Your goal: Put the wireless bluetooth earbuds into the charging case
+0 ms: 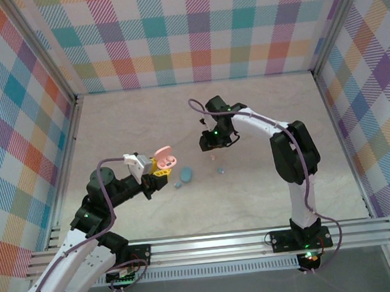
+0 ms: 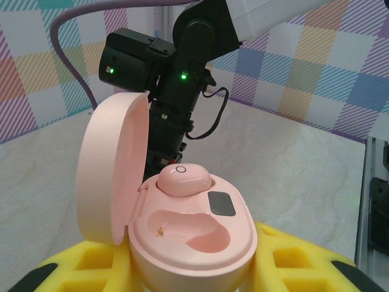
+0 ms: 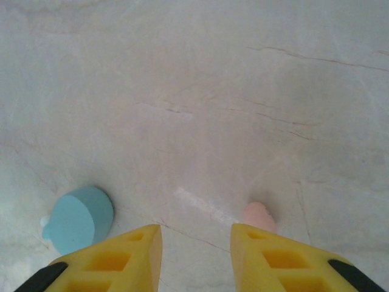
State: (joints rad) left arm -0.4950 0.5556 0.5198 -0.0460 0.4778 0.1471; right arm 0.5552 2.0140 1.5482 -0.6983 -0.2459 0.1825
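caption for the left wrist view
Left gripper holds the open pink charging case, one pink earbud seated, the other slot empty.

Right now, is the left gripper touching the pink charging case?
Touching. The left wrist view shows the pink charging case pressed between the left gripper's yellow fingers.

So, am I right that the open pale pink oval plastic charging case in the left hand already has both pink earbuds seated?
Not quite: the open pale pink oval charging case in the left hand has just one rounded pink plastic earbud seated; the left wrist view shows its nearer socket empty.
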